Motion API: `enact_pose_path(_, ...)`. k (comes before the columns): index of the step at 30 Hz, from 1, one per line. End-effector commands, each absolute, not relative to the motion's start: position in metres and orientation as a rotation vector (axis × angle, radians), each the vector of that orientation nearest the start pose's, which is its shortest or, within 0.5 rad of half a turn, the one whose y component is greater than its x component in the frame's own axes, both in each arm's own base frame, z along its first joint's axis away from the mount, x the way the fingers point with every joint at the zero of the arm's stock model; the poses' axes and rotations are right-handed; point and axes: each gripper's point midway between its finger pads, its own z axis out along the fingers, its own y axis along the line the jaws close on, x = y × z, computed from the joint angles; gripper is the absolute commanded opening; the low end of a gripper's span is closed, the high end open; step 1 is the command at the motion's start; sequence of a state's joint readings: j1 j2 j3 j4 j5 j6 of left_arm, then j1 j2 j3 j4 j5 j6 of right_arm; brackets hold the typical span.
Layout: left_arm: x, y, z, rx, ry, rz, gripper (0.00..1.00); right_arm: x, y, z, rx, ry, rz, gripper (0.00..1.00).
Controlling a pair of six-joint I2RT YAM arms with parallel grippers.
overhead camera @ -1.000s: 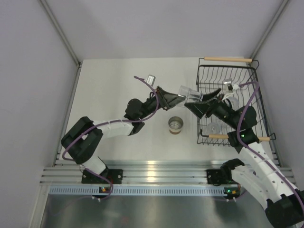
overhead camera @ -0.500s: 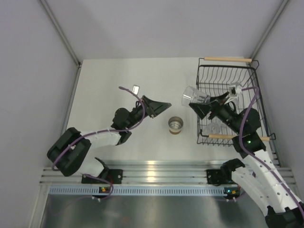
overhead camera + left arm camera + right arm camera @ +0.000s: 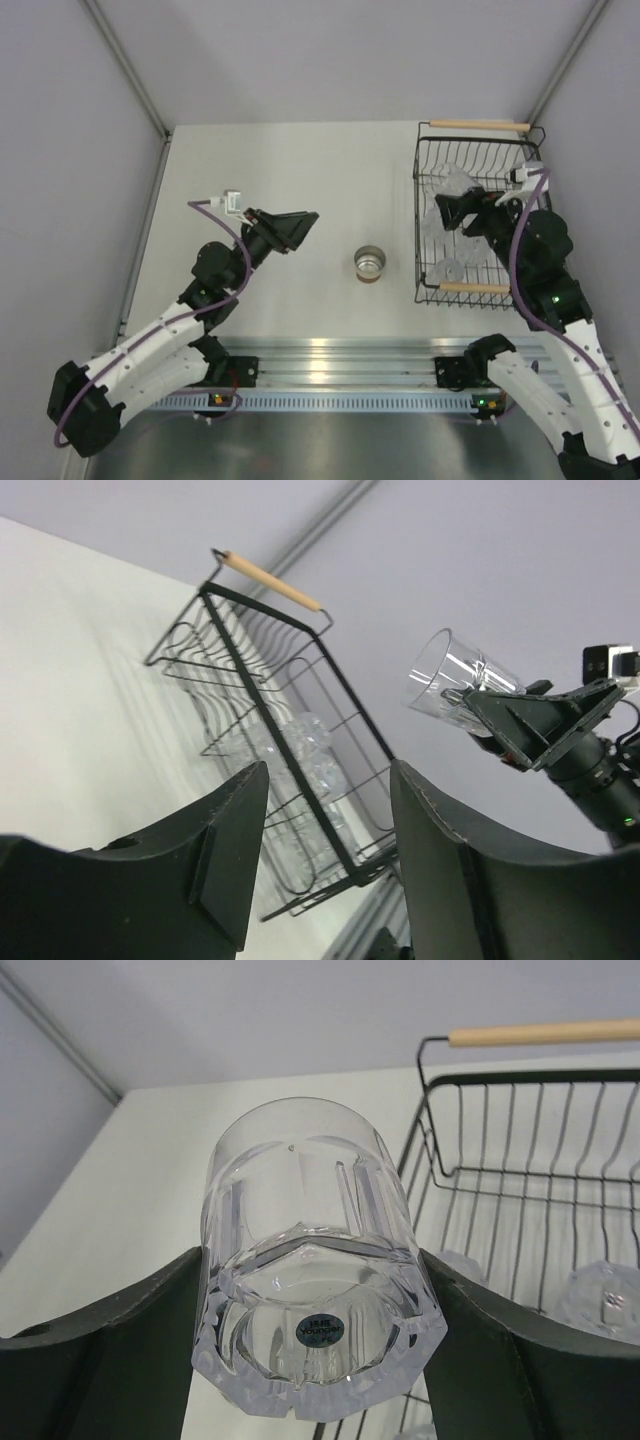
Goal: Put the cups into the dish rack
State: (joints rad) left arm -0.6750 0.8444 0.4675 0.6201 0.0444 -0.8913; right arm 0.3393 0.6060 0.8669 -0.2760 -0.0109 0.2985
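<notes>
My right arm stretched over the dish rack (image 3: 420, 200), right gripper (image 3: 320, 1355) pinching a clear tumbler (image 3: 315, 1260) tipped on its side, left gripper (image 3: 296, 226) raised above the table (image 3: 300, 160), spread, empty, silver cup (image 3: 371, 263) standing between us.

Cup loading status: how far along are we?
Done: some clear tumblers already sit in the dish rack; exact count unclear. In hand: right gripper holds one more tumbler over the rack. Remaining: the silver-lined brown cup is on the table; left gripper is open and empty.
</notes>
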Motion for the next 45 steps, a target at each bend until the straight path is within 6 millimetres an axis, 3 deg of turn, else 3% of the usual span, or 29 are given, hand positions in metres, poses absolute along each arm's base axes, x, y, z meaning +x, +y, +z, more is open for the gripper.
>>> enact_pose_path(1,0.249,-0.218,0.281,-0.151,1.551,-1.113,0.58,0.264,0.069,0.331,0.08,1.707,0.292,0.0)
enact_pose_path(4,0.246,-0.204,0.283,-0.171,1.534,-1.061,0.59,0.273,0.05,0.316,0.148,1.788,0.194,0.0)
enact_pose_path(7,0.243,-0.196,0.282,-0.168,1.547,-1.017,0.6,0.287,0.039,0.316,0.181,1.818,0.161,0.0)
enact_pose_path(9,0.241,-0.193,0.283,-0.166,1.549,-1.006,0.6,0.299,0.04,0.309,0.174,1.856,0.186,0.0)
enact_pose_path(10,0.24,-0.192,0.284,-0.165,1.547,-1.006,0.6,0.304,0.029,0.31,0.207,1.855,0.176,0.0)
enact_pose_path(14,0.238,-0.188,0.282,-0.173,1.553,-0.993,0.6,0.327,0.017,0.308,0.232,1.878,0.188,0.0)
enact_pose_path(17,0.238,-0.186,0.282,-0.179,1.551,-0.988,0.6,0.346,0.012,0.295,0.237,1.927,0.152,0.0)
enact_pose_path(21,0.238,-0.185,0.278,-0.176,1.561,-0.978,0.6,0.353,-0.008,0.276,0.297,1.992,0.034,0.0)
enact_pose_path(25,0.239,-0.184,0.275,-0.179,1.571,-0.958,0.6,0.34,-0.028,0.267,0.364,2.001,-0.086,0.0)
enact_pose_path(34,0.242,-0.192,0.267,-0.178,1.591,-0.984,0.6,0.292,-0.078,0.257,0.479,2.025,-0.315,0.0)
enact_pose_path(42,0.242,-0.201,0.269,-0.165,1.588,-1.036,0.59,0.278,-0.102,0.206,0.59,2.167,-0.376,0.0)
enact_pose_path(45,0.241,-0.202,0.269,-0.158,1.591,-1.041,0.59,0.275,-0.108,0.196,0.623,2.186,-0.371,0.0)
